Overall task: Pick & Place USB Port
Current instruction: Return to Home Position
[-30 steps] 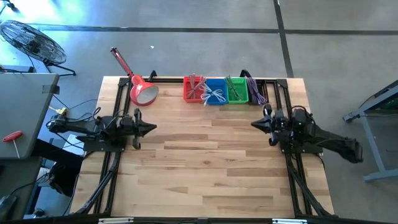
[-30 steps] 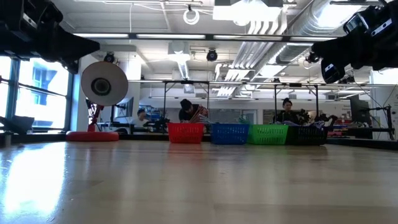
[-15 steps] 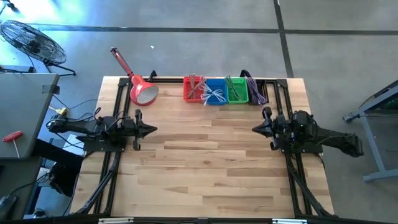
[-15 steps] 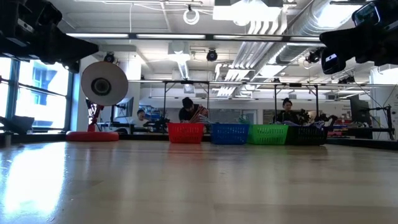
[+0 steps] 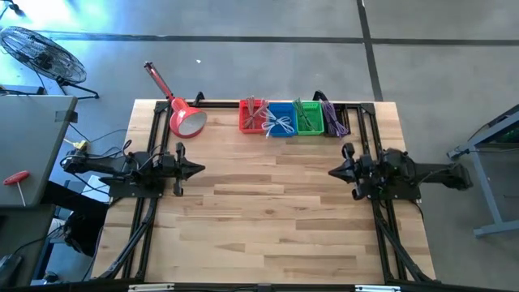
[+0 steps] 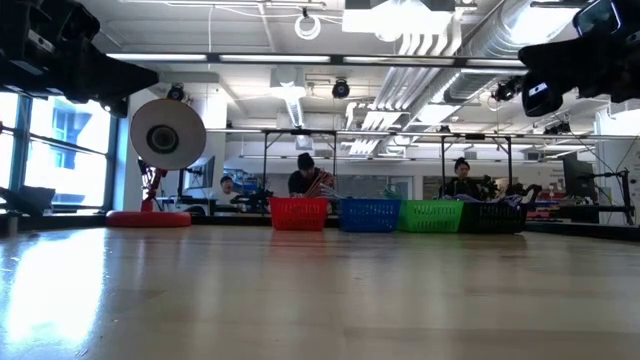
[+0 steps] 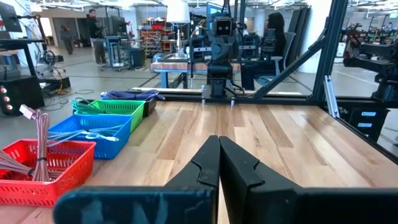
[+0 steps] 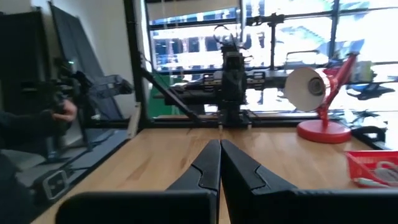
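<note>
Four small baskets stand in a row at the table's far edge: red point(image 5: 253, 116), blue point(image 5: 280, 120), green point(image 5: 308, 118) and a dark one point(image 5: 335, 119), each with cables inside. In the left wrist view the red basket point(image 7: 37, 171) holds pink cables, the blue basket point(image 7: 93, 134) white ones. My left gripper point(image 5: 201, 169) hovers at the table's left side, shut and empty, its tips point(image 7: 219, 142) together. My right gripper point(image 5: 329, 171) hovers at the right side, also shut and empty point(image 8: 219, 144). Both point toward the table's middle.
A red desk lamp point(image 5: 185, 118) stands at the far left corner on its round base point(image 8: 323, 130). Black frame rails point(image 5: 154, 138) run along both table sides. The wide wooden surface point(image 5: 268, 203) between the arms is bare. People sit in the room beyond the far edge.
My right arm has straightened, and its gripper has swung slightly toward the near edge while staying shut. My left arm has kept still.
</note>
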`<state>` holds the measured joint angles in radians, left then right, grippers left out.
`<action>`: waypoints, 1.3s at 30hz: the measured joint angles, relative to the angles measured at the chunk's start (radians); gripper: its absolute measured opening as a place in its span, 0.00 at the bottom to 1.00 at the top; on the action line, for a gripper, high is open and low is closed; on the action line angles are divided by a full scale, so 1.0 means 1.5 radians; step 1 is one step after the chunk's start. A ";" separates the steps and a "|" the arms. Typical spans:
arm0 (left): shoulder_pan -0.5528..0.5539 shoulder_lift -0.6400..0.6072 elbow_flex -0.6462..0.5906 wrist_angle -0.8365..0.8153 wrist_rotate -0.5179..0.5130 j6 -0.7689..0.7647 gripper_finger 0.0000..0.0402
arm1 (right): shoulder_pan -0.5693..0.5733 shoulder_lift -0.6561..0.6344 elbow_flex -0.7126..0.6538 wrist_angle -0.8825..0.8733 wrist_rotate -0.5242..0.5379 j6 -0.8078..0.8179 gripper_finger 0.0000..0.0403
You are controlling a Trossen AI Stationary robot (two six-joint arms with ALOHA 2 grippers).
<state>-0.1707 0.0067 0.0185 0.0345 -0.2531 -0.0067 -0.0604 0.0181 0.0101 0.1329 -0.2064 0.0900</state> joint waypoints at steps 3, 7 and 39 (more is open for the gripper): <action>0.000 0.000 0.000 0.000 0.000 0.000 0.00 | 0.047 0.000 0.000 0.004 0.078 -0.026 0.00; 0.000 0.000 0.000 0.000 0.000 -0.001 0.00 | 0.102 0.000 0.005 0.005 0.153 -0.051 0.00; 0.000 0.000 -0.001 0.010 -0.012 -0.003 0.00 | 0.259 -0.001 0.000 0.096 0.280 -0.135 0.00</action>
<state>-0.1706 0.0068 0.0174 0.0488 -0.2718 -0.0108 0.3275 0.0174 0.0097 0.2776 0.2133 -0.1123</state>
